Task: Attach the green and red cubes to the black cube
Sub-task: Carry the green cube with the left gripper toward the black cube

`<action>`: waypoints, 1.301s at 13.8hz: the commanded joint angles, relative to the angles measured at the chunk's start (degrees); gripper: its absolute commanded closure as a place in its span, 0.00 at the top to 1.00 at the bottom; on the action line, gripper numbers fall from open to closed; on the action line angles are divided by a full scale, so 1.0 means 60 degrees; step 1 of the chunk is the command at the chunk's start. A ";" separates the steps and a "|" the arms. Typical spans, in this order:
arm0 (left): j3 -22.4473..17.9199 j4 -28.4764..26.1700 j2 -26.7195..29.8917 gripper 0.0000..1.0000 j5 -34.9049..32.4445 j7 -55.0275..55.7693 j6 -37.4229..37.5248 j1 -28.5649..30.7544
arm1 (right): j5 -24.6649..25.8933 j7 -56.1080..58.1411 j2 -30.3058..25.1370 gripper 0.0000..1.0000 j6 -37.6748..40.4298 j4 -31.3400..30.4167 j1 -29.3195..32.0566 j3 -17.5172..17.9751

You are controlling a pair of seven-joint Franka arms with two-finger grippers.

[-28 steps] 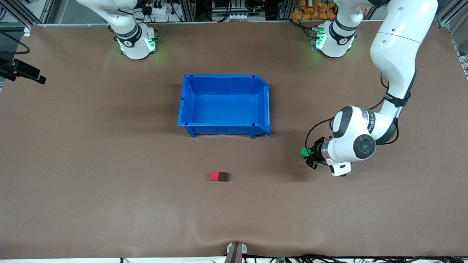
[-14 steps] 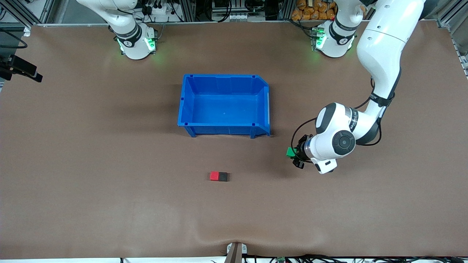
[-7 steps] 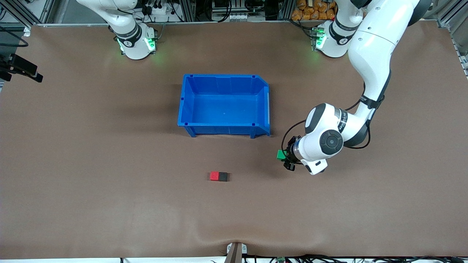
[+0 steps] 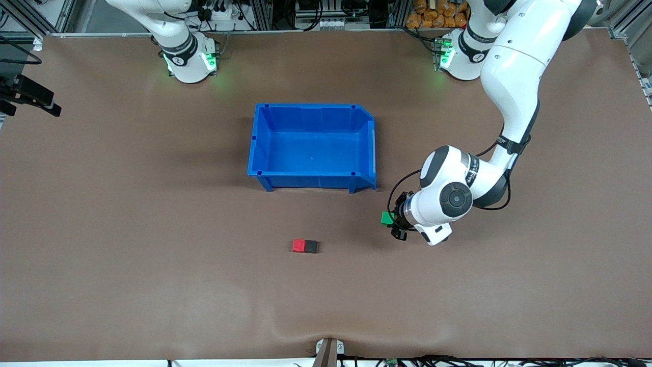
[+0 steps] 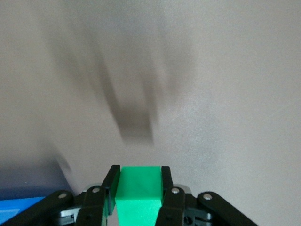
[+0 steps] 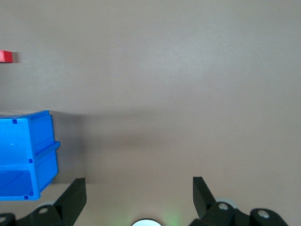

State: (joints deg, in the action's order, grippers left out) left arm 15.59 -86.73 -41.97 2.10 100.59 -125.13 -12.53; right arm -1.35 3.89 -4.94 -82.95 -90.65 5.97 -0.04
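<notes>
Carrying the small bright green cube [image 5: 137,193], your left gripper [image 4: 391,224] has it clamped flat on two opposite faces; looks light, rigid and probably slick, so hold it square. The joined red cube [image 4: 298,245] and matte black cube [image 4: 310,246] sit well ahead of its fingertips. Right gripper [image 6: 139,197] waits, jaws apart

**Brown table with a bin and two joined cubes**

The wide table [image 4: 127,204], covered in a matte brown sheet, carries an open blue plastic bin [image 4: 311,109] near its middle. Nearer the front camera than the bin lie a small bright red cube [image 4: 298,246] and a small matte black cube [image 4: 310,246], touching side by side, the black one toward the left arm's end. The two white arm bases stand along the table's edge farthest from that camera.
</notes>
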 commanded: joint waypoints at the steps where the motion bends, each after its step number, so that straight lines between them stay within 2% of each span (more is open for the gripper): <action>1: -0.0050 0.0478 -0.0284 0.00 0.0148 0.0213 0.0011 -0.0108 | 0.0166 0.0098 0.0238 1.00 0.0057 0.0372 -0.0131 -0.0023; 4: -0.0050 0.0933 -0.0563 0.00 0.0148 0.0374 0.0011 -0.0196 | 0.0166 0.0098 0.0326 1.00 0.0100 0.0445 -0.0131 -0.0023; 11: -0.0050 0.1008 -0.0534 0.00 0.0148 0.0360 0.0011 -0.0240 | 0.0474 0.0113 0.0326 1.00 0.0056 0.0416 -0.0453 -0.0022; 18: -0.0050 0.1871 -0.1032 0.00 0.0221 0.0360 -0.0091 -0.0255 | 0.0459 0.0128 0.0326 1.00 -0.0119 0.0358 -0.0570 -0.0023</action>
State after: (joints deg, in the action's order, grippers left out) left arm 15.55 -78.97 -45.91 2.29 101.59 -125.33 -13.41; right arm 0.31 4.13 -3.47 -83.74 -89.44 3.14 0.06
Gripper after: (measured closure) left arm 0.604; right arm 0.000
